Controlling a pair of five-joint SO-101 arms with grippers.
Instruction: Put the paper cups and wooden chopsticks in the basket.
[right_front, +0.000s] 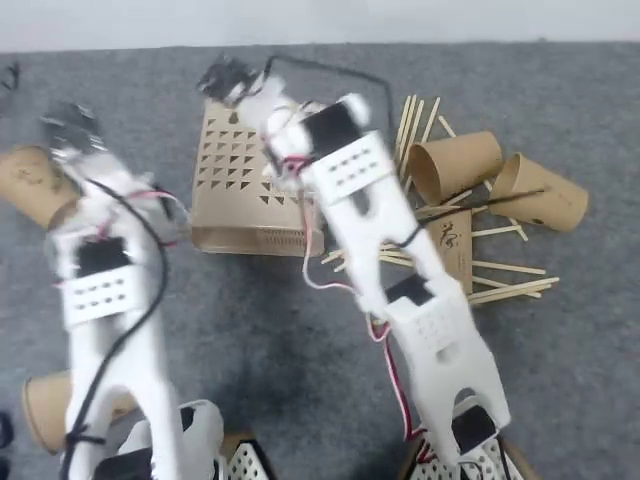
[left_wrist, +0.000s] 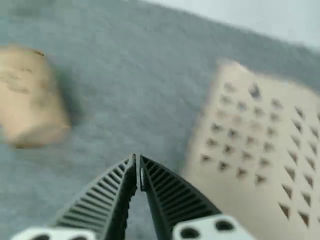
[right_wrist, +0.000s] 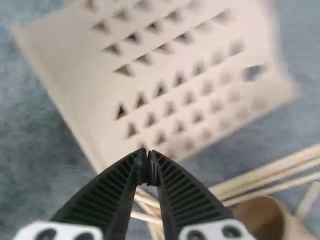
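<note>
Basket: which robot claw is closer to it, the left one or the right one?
Right. The right gripper hangs over the basket's right side. The left gripper is off to the basket's side, near a paper cup.

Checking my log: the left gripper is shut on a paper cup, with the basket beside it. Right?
No. The left gripper is shut, but on nothing: the left wrist view shows the paper cup lying apart from it on the carpet. The basket is beside it.
</note>
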